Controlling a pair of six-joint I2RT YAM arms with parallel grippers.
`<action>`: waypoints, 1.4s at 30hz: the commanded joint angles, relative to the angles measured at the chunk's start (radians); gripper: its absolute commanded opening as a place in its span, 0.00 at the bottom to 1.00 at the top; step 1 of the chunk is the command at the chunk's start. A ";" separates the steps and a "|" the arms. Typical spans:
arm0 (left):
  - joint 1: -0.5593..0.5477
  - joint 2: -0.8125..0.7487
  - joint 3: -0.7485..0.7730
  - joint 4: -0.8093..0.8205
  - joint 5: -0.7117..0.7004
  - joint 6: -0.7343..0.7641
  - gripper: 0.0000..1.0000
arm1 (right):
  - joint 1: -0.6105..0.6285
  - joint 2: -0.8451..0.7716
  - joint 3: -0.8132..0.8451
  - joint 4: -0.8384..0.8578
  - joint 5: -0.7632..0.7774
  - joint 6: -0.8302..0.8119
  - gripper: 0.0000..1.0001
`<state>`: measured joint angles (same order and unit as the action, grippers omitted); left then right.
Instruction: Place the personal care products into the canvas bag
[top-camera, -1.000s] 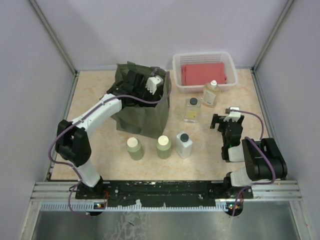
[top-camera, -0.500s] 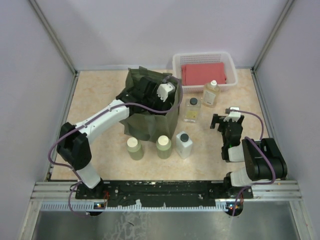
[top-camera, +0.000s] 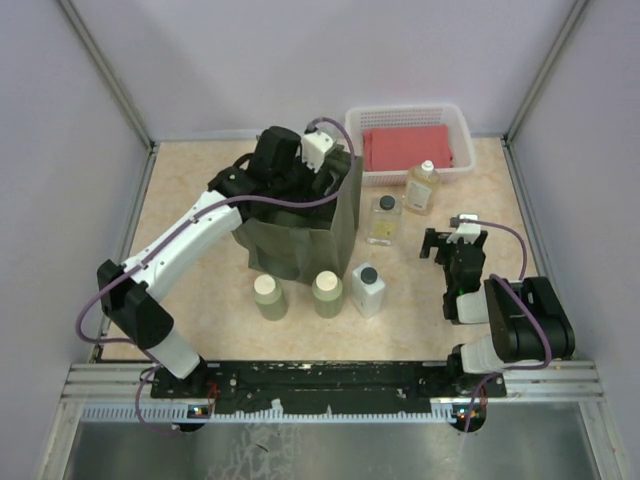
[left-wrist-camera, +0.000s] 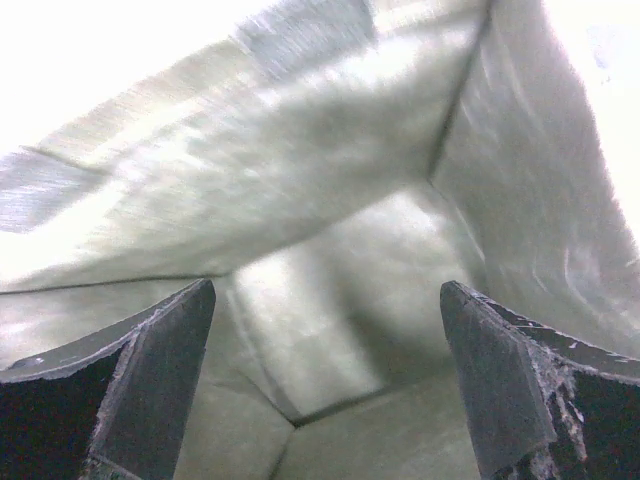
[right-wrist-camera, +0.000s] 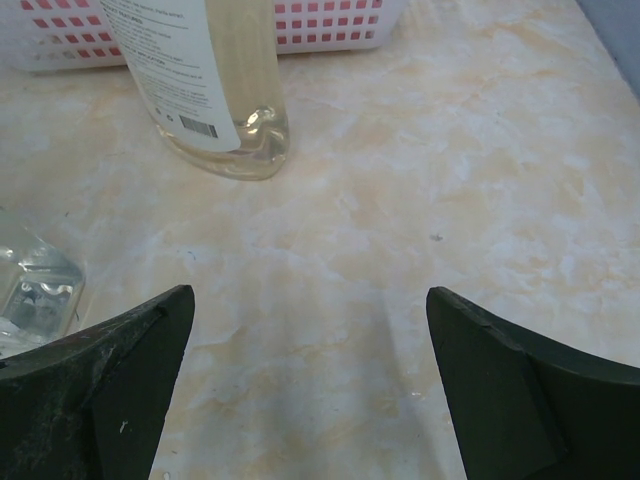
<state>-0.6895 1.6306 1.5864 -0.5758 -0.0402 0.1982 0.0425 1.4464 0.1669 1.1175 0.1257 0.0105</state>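
Observation:
The olive-green canvas bag (top-camera: 305, 235) stands upright at mid-table with its mouth open. My left gripper (top-camera: 298, 190) hangs over the mouth, pointing down into it. In the left wrist view it (left-wrist-camera: 325, 290) is open and empty, with only the bag's bare fabric floor (left-wrist-camera: 330, 330) below. Two round olive bottles (top-camera: 268, 297) (top-camera: 327, 294) and a white square bottle (top-camera: 367, 290) stand in front of the bag. Two clear yellowish bottles (top-camera: 384, 220) (top-camera: 421, 188) stand to its right. My right gripper (top-camera: 440, 245) is open and empty, low over the table (right-wrist-camera: 310, 390), with a clear bottle (right-wrist-camera: 215, 90) ahead.
A white lattice basket (top-camera: 455, 125) holding a red folded cloth (top-camera: 405, 147) stands at the back right, just behind the farther clear bottle. The second clear bottle shows at the left edge of the right wrist view (right-wrist-camera: 30, 290). Grey walls enclose the table.
My left arm has lifted higher over the bag's mouth. The bag has shifted slightly right and now stands straighter with its mouth wider. The right arm has not moved.

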 joint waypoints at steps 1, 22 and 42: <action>-0.002 -0.026 0.161 -0.077 -0.160 0.018 1.00 | -0.004 -0.064 0.066 -0.049 -0.010 -0.006 0.99; 0.234 -0.111 0.149 -0.234 -0.281 -0.053 1.00 | 0.049 -0.232 0.803 -1.322 0.055 0.109 0.99; 0.323 -0.183 -0.077 -0.094 -0.036 -0.058 0.43 | 0.048 0.141 1.144 -1.369 -0.110 -0.022 0.99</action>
<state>-0.3729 1.4925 1.5185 -0.7063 -0.1299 0.1493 0.0837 1.5280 1.2438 -0.2703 0.0494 0.0601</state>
